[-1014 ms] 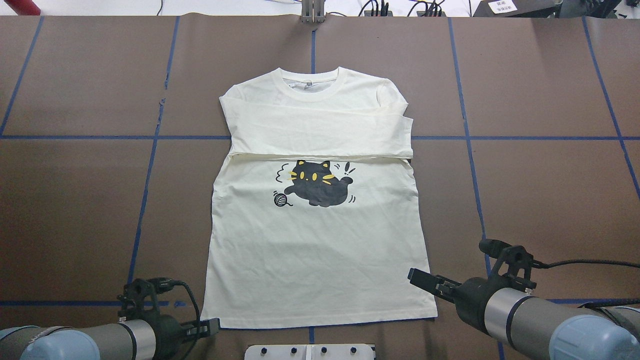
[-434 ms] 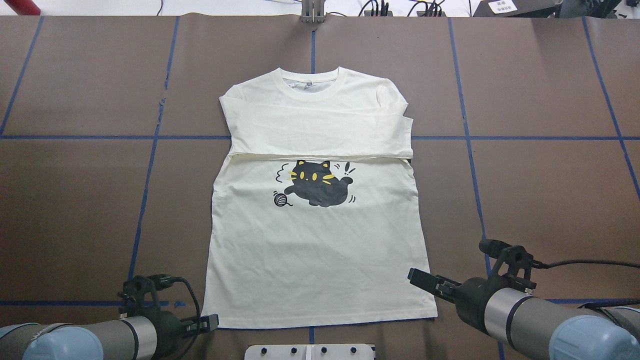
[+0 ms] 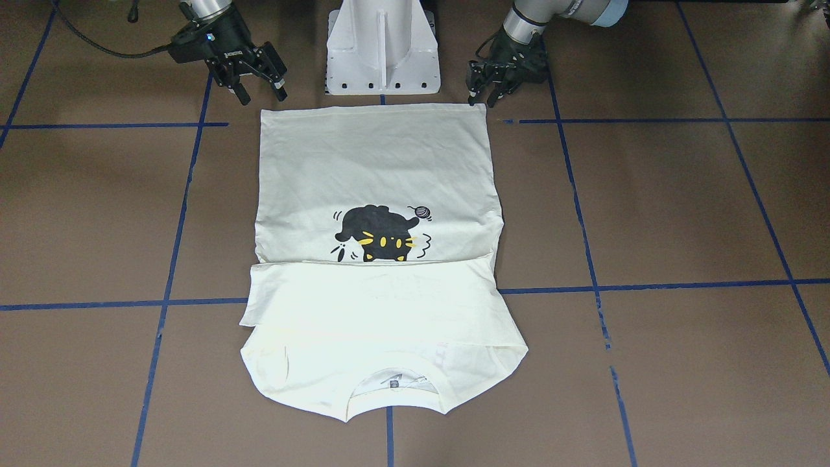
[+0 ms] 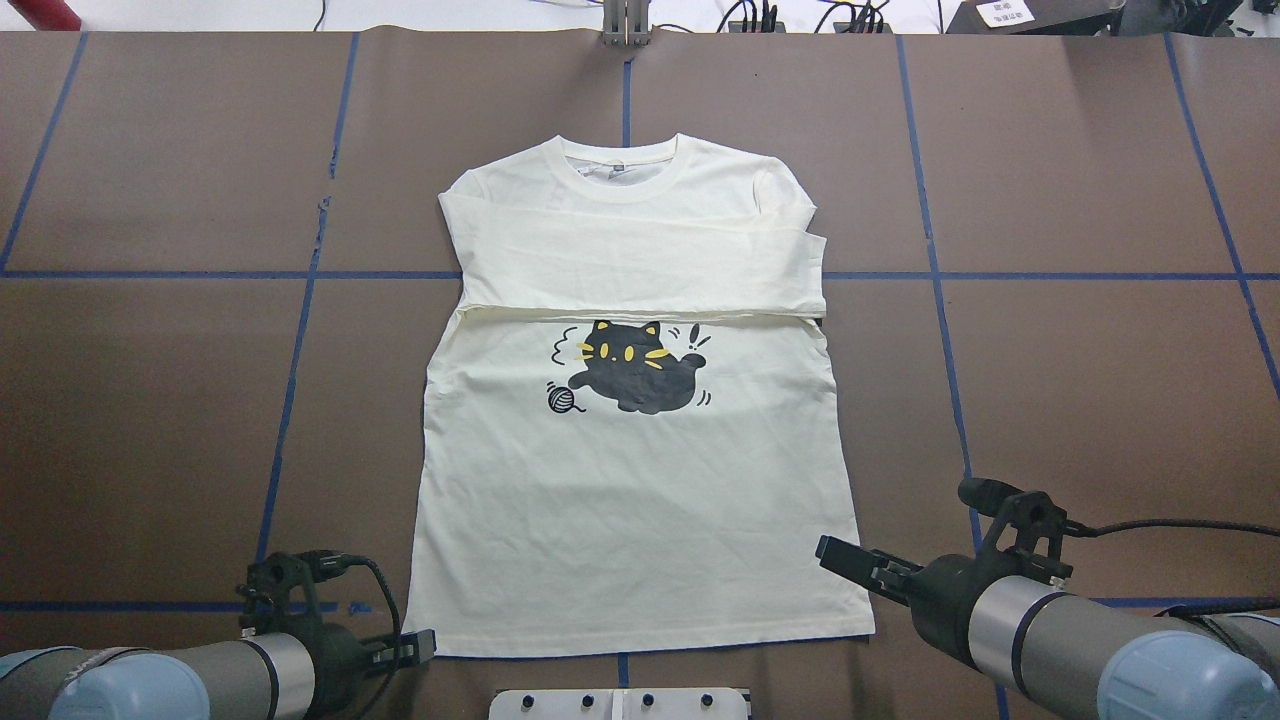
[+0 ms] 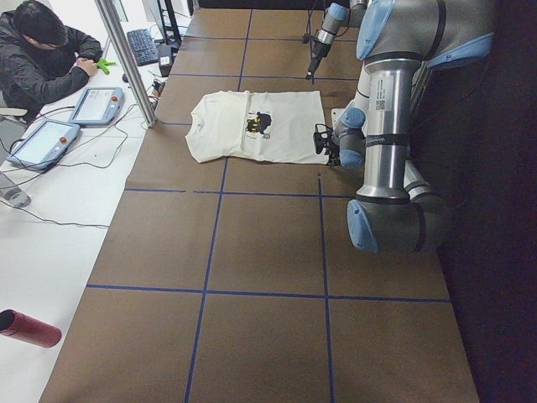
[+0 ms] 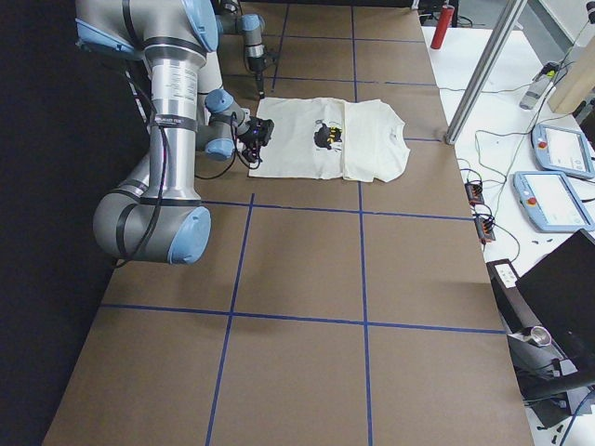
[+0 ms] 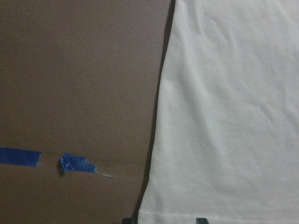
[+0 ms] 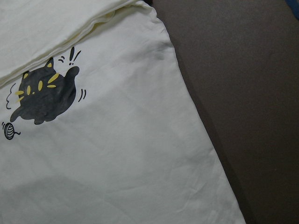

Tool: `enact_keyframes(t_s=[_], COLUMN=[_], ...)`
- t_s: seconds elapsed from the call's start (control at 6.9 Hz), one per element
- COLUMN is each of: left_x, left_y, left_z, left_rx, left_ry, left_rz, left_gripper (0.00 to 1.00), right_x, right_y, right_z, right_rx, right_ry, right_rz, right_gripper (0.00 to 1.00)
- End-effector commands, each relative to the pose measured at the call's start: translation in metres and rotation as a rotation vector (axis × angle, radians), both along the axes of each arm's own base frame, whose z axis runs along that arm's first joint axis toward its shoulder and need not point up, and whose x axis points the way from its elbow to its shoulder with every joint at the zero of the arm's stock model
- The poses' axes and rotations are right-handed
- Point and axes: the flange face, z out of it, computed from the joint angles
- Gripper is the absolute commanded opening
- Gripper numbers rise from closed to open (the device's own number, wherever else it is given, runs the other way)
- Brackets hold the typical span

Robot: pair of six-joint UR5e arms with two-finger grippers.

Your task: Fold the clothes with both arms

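Shirt: the cream T-shirt point(image 4: 640, 480) lies flat in the middle of the brown table point(image 4: 150, 420), print side up; in the overhead view the collar points to 12 o'clock and the hem to 6 o'clock.
Fold: the sleeves point(image 4: 640, 262) are laid across the chest as one band, its lower edge just above the cat print point(image 4: 635, 378) (the ears almost touch it).
Left gripper point(image 3: 481, 98): low at the shirt's 7 o'clock, at the hem corner. Its jaws are apart, and the wrist view shows two dark fingertips either side of that corner, holding nothing.
Right gripper point(image 3: 264, 97): at the shirt's 5 o'clock, over the other hem corner and raised off the cloth. Its fingers are spread wide and empty.
Wrist views: the left shows the shirt's side edge and hem beside a scrap of blue tape point(image 7: 77, 163); the right looks down on the cat and the shirt's edge.
Base: the white pedestal point(image 3: 382, 52) stands at 6 o'clock, just beyond the hem.
Surroundings: a seated person point(image 5: 42, 50) is at a side bench with tablets.
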Motion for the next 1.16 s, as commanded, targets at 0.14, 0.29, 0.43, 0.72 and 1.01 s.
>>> enact_keyframes(t_s=[0.14, 0.29, 0.43, 0.72, 1.01], left_x=[0.0014, 0.0021, 0.0025, 0.0062, 0.0091], left_y=[0.0000, 0.0000, -0.0007, -0.0014, -0.0024], left_z=[0.0020, 0.0037, 0.0052, 0.0008, 0.0005], left_rx=[0.002, 0.002, 0.002, 0.002, 0.002], left_ry=[-0.004, -0.008, -0.011, -0.002, -0.001], left_rz=[0.001, 0.001, 0.000, 0.000, -0.003], left_gripper=[0.53, 0.52, 0.52, 0.49, 0.38], right_x=[-0.0001, -0.0002, -0.0004, -0.0004, -0.0004], right_y=[0.0000, 0.0000, 0.0000, 0.0000, -0.0002], right_z=[0.0001, 0.0014, 0.0008, 0.0008, 0.0008], right_rx=[0.000, 0.000, 0.000, 0.000, 0.001], right_ry=[0.000, 0.003, 0.002, 0.002, 0.002], right_rz=[0.000, 0.000, 0.000, 0.000, 0.001], right_gripper=[0.99, 0.99, 0.99, 0.99, 0.99])
